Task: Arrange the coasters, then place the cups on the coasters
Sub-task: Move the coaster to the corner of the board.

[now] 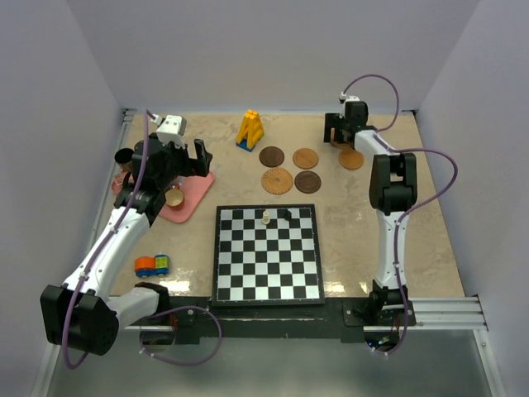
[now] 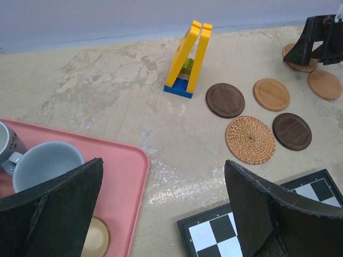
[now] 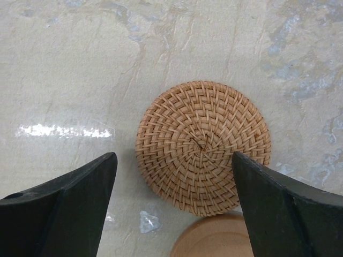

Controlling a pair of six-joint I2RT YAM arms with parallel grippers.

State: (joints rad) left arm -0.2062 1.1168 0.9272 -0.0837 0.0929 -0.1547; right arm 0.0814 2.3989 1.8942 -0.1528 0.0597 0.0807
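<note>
Four coasters lie in a square cluster: dark brown (image 1: 271,156), tan (image 1: 305,158), woven (image 1: 277,180) and dark brown (image 1: 307,182). A fifth, tan coaster (image 1: 351,159) lies to their right. My right gripper (image 3: 172,160) is open just above a woven coaster (image 3: 202,145) lying flat beside that tan coaster (image 3: 214,242). My left gripper (image 2: 163,163) hangs open and empty over the pink tray's (image 2: 126,176) right edge. On the tray stand a pale blue cup (image 2: 45,160), a grey cup (image 2: 6,142), a tan cup (image 2: 97,238) and a black cup (image 1: 124,155).
A chessboard (image 1: 267,255) with two small pieces (image 1: 265,217) fills the near middle. A yellow brick structure (image 1: 250,130) stands at the back, left of the coasters. A small orange, blue and green toy (image 1: 152,265) lies near the left arm.
</note>
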